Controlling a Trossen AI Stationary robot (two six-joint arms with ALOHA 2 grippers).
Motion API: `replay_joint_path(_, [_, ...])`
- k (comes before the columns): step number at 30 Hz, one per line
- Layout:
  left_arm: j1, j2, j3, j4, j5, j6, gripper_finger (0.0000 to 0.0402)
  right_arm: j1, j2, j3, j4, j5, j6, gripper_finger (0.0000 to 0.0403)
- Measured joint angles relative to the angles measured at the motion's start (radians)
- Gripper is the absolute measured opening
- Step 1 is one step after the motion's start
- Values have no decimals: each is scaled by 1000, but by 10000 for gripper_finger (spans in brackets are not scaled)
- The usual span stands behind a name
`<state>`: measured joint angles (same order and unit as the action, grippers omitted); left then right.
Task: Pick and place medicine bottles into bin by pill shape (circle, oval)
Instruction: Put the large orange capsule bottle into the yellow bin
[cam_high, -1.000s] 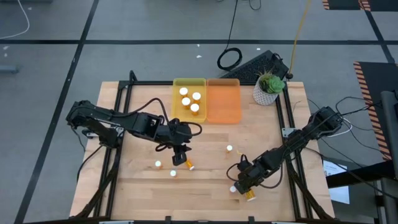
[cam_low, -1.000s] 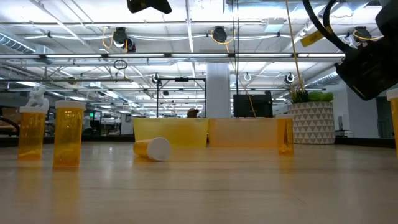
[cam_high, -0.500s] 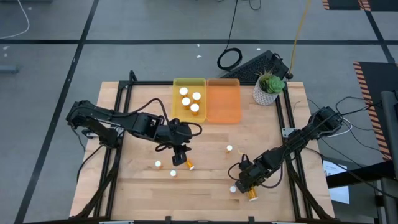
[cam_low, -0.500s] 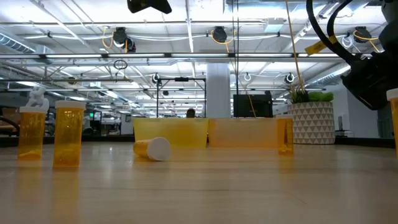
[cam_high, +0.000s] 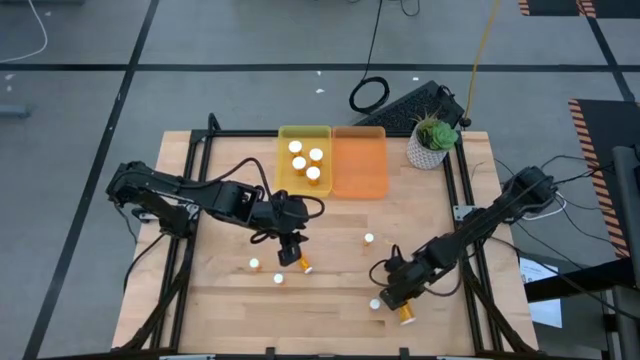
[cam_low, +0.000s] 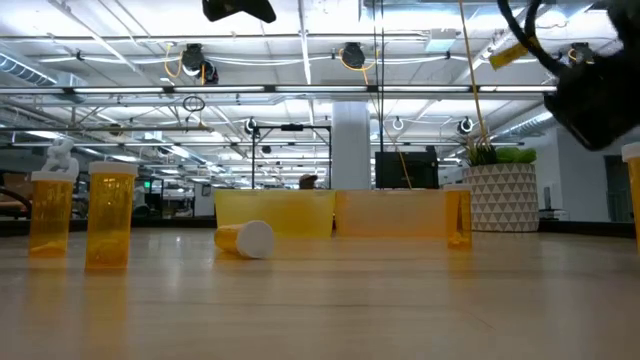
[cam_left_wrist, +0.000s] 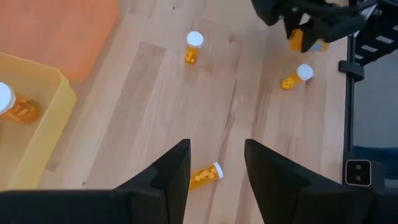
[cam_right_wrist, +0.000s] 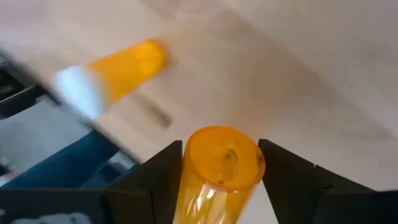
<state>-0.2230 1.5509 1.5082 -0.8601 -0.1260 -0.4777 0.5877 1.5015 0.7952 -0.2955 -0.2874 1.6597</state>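
The desk (cam_high: 230, 300) is a square of pale, smooth wood planks with a dark metal frame along its sides. At its far edge two shallow rectangular trays of translucent plastic sit touching side by side: the yellow tray (cam_high: 286, 178) holds four upright bottles, their round white caps showing from above, while the orange tray (cam_high: 360, 165) holds nothing. Just beside the orange tray stands a white patterned pot (cam_high: 428, 152) with a green plant.

The left claw (cam_high: 289, 254) hovers near the desk's middle with its dark fingers apart and nothing between them, above a bottle lying on its side (cam_high: 303, 265). The right claw (cam_high: 393, 297) is near the front edge, closed on an orange cylindrical bottle (cam_right_wrist: 221, 168) gripped between both fingers.

Loose bottles of translucent orange plastic are scattered about: two upright ones (cam_high: 254, 264) near the left claw, one upright (cam_high: 369, 239) mid-desk, and one upright just beside the right claw.
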Motion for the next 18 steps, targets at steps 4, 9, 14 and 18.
replay_joint_path(4, [-5, 0, 0, 46, -6, -6, 154, -6, -99, 0, 8, 3, -7, 187])
replay_joint_path(9, [-15, 0, 0, 203, -6, -2, 154, -22, -262, 0, 77, 134, -4, 190])
replay_joint_path(14, [-28, -13, -1, 363, -25, 27, 162, -56, -417, 0, 156, 379, -17, 188])
replay_joint_path(18, [-48, -38, -1, 452, -106, 78, 198, -104, -503, 0, 226, 537, -91, 189])
